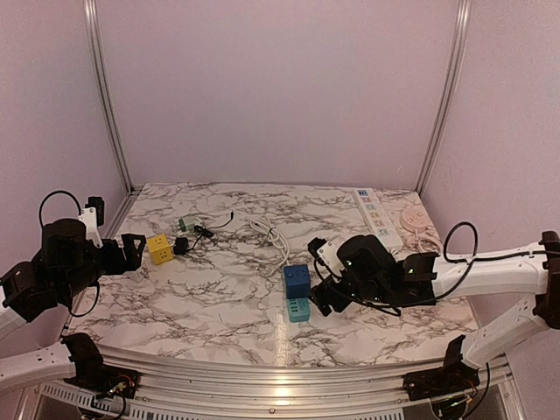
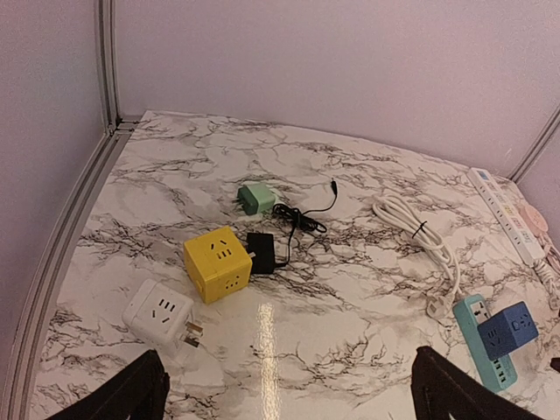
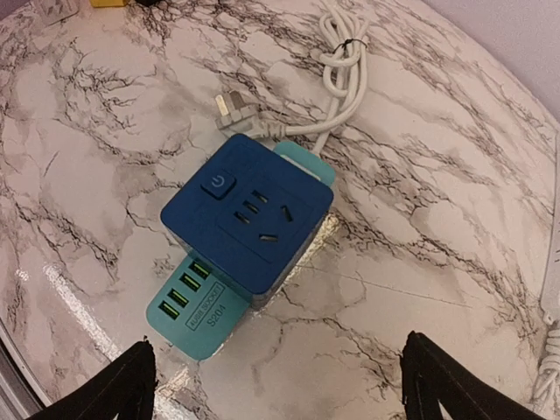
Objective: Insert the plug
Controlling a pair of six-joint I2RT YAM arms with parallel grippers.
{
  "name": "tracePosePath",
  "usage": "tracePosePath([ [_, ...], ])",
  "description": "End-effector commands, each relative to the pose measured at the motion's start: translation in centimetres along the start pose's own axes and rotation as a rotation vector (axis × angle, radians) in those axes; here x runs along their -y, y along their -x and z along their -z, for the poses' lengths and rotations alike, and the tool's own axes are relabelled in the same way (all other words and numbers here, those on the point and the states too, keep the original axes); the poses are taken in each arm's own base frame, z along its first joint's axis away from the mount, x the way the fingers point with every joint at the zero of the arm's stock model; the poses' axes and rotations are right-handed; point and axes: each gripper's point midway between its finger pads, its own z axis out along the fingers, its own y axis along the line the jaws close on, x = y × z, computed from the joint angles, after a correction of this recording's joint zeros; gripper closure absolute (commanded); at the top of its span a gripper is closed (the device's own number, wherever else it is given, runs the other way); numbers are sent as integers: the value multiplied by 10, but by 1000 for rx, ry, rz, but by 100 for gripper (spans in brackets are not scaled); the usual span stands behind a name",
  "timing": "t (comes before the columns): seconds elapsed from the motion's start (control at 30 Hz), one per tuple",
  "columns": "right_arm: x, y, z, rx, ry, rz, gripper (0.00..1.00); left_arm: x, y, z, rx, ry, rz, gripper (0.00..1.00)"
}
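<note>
Right gripper [image 3: 284, 385]: jaws apart, empty, beside the blue cube [image 3: 249, 214] seated on the teal strip [image 3: 197, 311]. Left gripper [image 2: 293, 394]: jaws apart, empty.

This is a robot test cell in a lab. A marble-patterned surface [image 1: 219, 306] stands between plain pale walls [image 1: 280, 87] joined by aluminium posts [image 1: 105, 96]. A left arm [image 1: 61, 254] and a right arm [image 1: 490, 267] are mounted at its near edge, by an aluminium rail [image 1: 289, 385]. Loose electrical items lie there: a blue socket cube [image 1: 296, 280], a white power strip [image 1: 376, 214].
</note>
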Motion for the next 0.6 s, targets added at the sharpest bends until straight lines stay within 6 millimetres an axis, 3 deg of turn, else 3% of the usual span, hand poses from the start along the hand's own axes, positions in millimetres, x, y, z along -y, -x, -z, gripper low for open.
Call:
tracePosePath([
  [0.0, -22, -2, -5, 22, 7, -50, 7, -5, -7, -2, -16, 21, -10, 1],
  [0.17, -43, -27, -22, -53, -9, -6, 6, -6, -7, -1, -12, 20, -6, 1],
  [0.3, -46, -47, -35, -113, -71, 23, 5, -5, -7, -2, -15, 22, -10, 1],
  [0.57, -43, -50, -38, -112, -99, -8, 5, -6, -6, -1, -11, 21, -9, 1],
])
